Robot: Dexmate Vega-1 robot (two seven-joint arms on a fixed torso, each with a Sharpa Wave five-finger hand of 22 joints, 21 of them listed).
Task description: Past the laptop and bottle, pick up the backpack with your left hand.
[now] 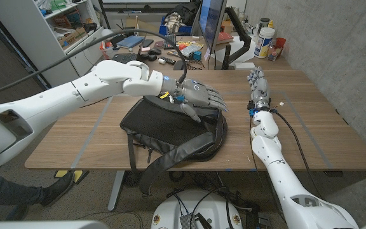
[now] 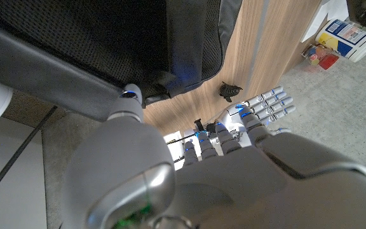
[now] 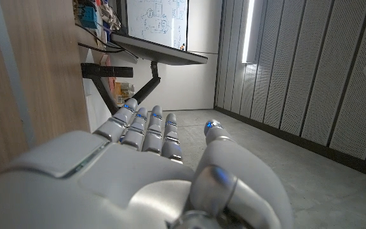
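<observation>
A black backpack (image 1: 164,124) lies flat on the middle of the wooden table (image 1: 323,137), with a strap (image 1: 170,160) hanging over the front edge. My left hand (image 1: 202,97) hovers over the bag's far top edge, fingers stretched out and apart, thumb pointing down close to the fabric, holding nothing. In the left wrist view my left hand (image 2: 234,178) reaches past the backpack (image 2: 94,44), its thumb tip near the mesh back. My right hand (image 1: 257,86) is raised above the table to the right of the bag, fingers straight, empty; my right hand (image 3: 151,165) in its own view shows the same.
A second desk behind the table carries a monitor (image 1: 211,25), white bottles (image 1: 265,41) and small clutter (image 1: 170,51). A cable (image 1: 291,130) runs along the table beside my right arm. A person's shoe (image 1: 62,184) is on the floor at front left.
</observation>
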